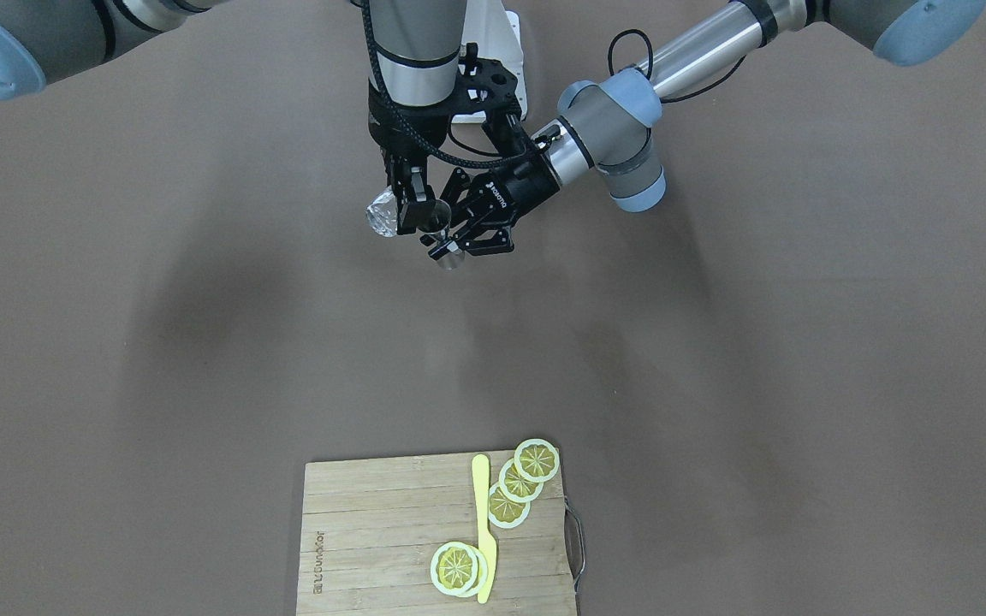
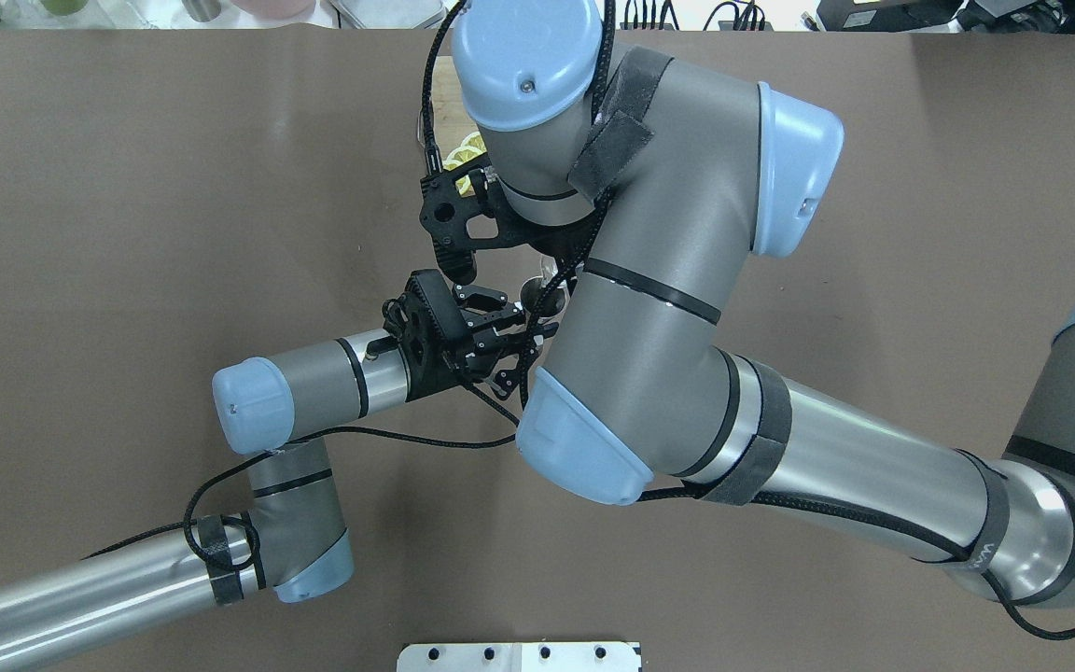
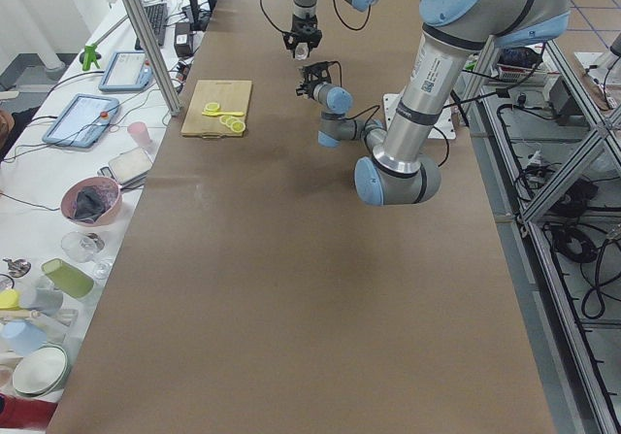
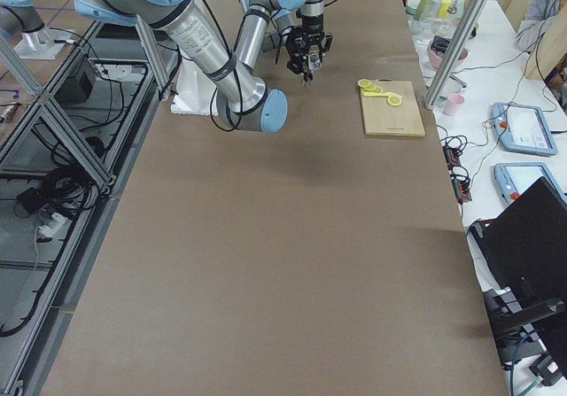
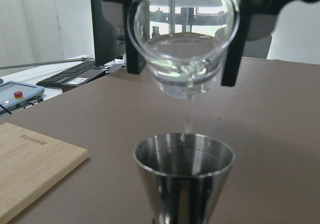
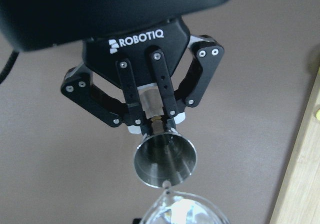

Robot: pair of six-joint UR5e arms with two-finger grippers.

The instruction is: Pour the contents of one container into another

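Nearest the left wrist camera, the small grey steel hourglass-shaped jigger [image 5: 184,156] is held upright off the worktop [image 1: 715,342], its upper cone open upward to catch what falls. The left tool [image 6: 156,120] is clenched on the jigger's narrow waist, a grip that leaves the mouth unobstructed. Just above and slightly beyond hangs the small clear faceted glass tumbler [image 5: 183,43], tipped far over with its lip directly above the jigger's mouth. Clear liquid pools against its lower wall, and a thin thread or drop seems to fall between the two. The right tool [image 1: 407,210] grasps the tumbler across its walls, with black fingers [image 5: 233,48] on either side. I judge the pour to be under way, with lip set close over mouth to limit spilling.

The left arm lies low, forearm nearly level, its tool pointing sideways. The right arm reaches over from above, tool pointing down, wrist rolled to tilt the tumbler.

Farther off, well apart, sits a pale wooden cutting board [image 1: 373,530] carrying yellow lemon slices [image 1: 519,483] and a yellow knife [image 1: 483,530].
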